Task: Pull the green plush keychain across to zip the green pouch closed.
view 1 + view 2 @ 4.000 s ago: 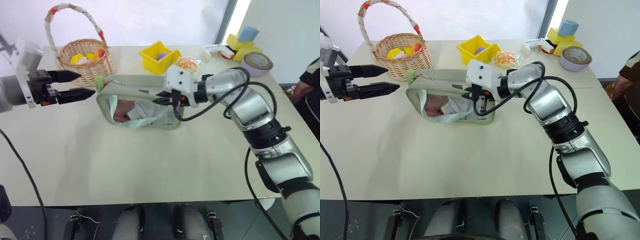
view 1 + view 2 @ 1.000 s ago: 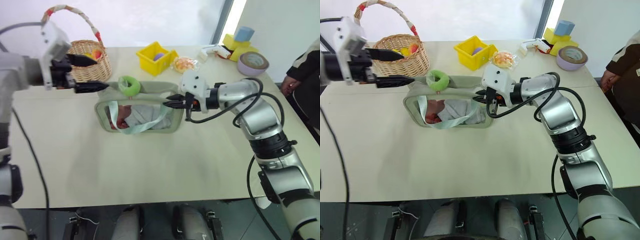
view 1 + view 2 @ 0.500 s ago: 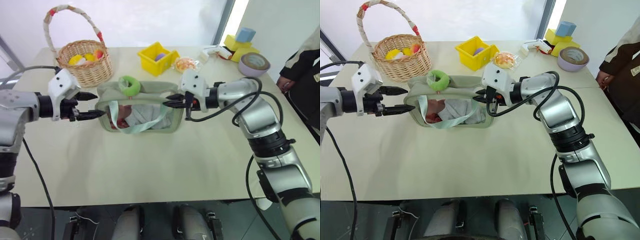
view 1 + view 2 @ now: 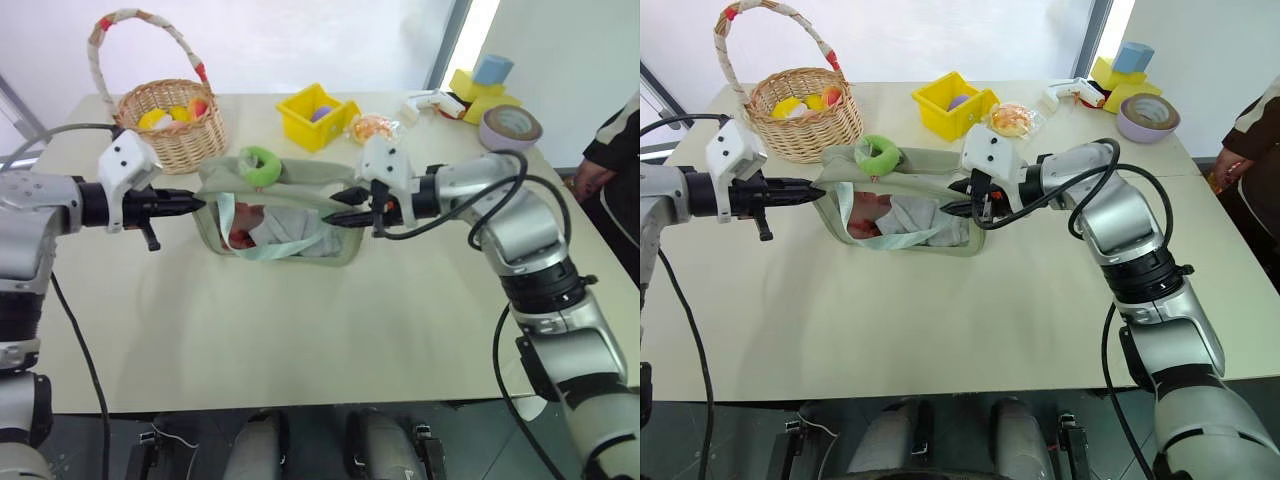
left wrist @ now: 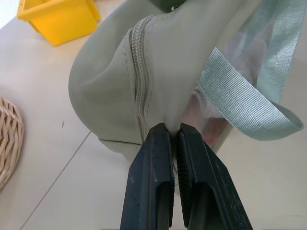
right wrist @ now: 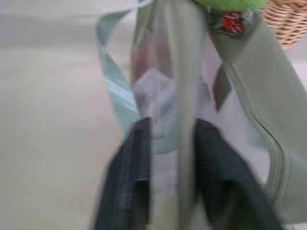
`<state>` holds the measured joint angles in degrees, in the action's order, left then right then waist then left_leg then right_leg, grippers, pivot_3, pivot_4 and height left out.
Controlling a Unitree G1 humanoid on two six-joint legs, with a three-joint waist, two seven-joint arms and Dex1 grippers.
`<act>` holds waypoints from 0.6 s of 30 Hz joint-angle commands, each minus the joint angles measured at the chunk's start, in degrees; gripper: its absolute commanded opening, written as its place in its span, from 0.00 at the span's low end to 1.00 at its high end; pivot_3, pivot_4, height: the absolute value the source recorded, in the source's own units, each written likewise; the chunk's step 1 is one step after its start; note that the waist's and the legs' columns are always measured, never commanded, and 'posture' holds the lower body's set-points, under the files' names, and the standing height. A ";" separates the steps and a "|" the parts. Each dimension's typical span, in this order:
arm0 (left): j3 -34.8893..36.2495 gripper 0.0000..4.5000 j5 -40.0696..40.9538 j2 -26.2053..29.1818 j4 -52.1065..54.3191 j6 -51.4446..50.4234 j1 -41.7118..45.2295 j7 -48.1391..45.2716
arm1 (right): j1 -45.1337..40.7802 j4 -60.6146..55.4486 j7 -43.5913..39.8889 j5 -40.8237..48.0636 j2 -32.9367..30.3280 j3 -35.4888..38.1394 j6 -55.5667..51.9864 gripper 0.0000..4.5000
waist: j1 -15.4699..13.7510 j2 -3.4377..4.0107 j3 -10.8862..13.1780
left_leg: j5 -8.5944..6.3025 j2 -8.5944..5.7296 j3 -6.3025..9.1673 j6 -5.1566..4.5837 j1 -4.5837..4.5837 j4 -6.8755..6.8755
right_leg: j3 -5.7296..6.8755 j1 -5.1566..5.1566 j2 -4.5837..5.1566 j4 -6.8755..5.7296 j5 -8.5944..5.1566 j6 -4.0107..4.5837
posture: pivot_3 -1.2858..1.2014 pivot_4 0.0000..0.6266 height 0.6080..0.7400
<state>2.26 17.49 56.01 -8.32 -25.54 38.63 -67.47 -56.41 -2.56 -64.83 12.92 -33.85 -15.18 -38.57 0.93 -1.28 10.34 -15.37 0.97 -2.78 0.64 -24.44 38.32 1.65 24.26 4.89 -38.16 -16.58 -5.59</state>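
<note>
**On the counter, a pouch held at both ends**

On the counter [image 4: 300, 330] the green pouch [image 4: 290, 215] lies long-ways between the two hands. The left hand [image 5: 173, 139] is pinched tight on the pouch's left end. The right hand [image 4: 335, 205] has its fingers partly open around the pouch's right end. The green plush keychain [image 4: 261, 165] sits on top, nearer the left end, so it lies to the left of the right hand and must travel along the zip.
</note>
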 commanded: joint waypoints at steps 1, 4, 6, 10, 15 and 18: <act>0.44 0.00 -0.18 0.35 1.38 0.99 0.35 -0.44 | -7.01 1.03 -0.29 2.42 0.65 3.59 -0.49 0.57 | 0.03 0.00 0.00 | 0.00 0.00 0.01 0.00 0.01 0.00 | 0.00 0.00 -0.01 0.00 0.00 0.00 | 0.52 0.24 0.99; 0.40 0.00 -0.36 0.23 1.46 1.15 0.25 -0.50 | -11.18 4.90 1.70 3.20 4.16 4.47 -0.01 0.57 | 0.06 -0.01 0.00 | 0.00 0.01 0.01 -0.01 0.01 -0.01 | 0.00 0.00 -0.01 0.00 0.00 0.00 | 0.52 0.24 0.99; 0.37 0.00 -0.59 0.09 1.38 1.43 0.33 -0.43 | -12.05 6.86 3.67 2.56 7.85 3.61 1.61 0.57 | 0.06 -0.02 -0.01 | 0.01 0.00 0.00 0.01 0.01 -0.01 | 0.01 0.00 -0.01 -0.01 0.00 0.00 | 0.52 0.24 0.99; 0.28 0.00 -0.91 -0.38 1.60 1.50 0.73 -0.06 | -11.11 10.40 6.71 -1.36 13.96 -0.41 8.12 0.57 | 0.10 -0.03 -0.02 | 0.04 0.00 -0.02 0.08 0.01 -0.01 | 0.00 0.00 0.00 -0.04 0.00 0.00 | 0.52 0.24 0.99; 0.64 0.00 -0.64 -0.30 2.69 1.03 0.37 0.07 | -10.83 14.60 6.21 -3.67 16.71 -3.19 12.48 0.57 | -0.10 -0.04 -0.03 | 0.14 -0.02 0.01 0.24 -0.04 0.00 | 0.02 0.00 0.10 -0.03 0.00 0.00 | 0.52 0.24 0.99; 0.97 0.00 -0.58 -0.24 3.07 0.78 0.14 0.46 | -11.22 17.89 6.15 -4.71 17.06 -3.09 14.92 0.57 | -0.06 -0.04 -0.03 | 0.14 -0.03 0.02 0.24 -0.03 0.00 | 0.04 0.00 0.08 -0.04 0.00 -0.01 | 0.52 0.24 0.99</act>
<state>2.19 16.72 55.22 -7.55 -24.78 38.54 -67.27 -66.41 14.71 -58.78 8.63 -17.05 -19.33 -25.42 0.87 -1.32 10.31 -15.23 0.95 -2.75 0.88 -24.48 38.32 1.69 24.26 4.95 -38.20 -16.57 -5.60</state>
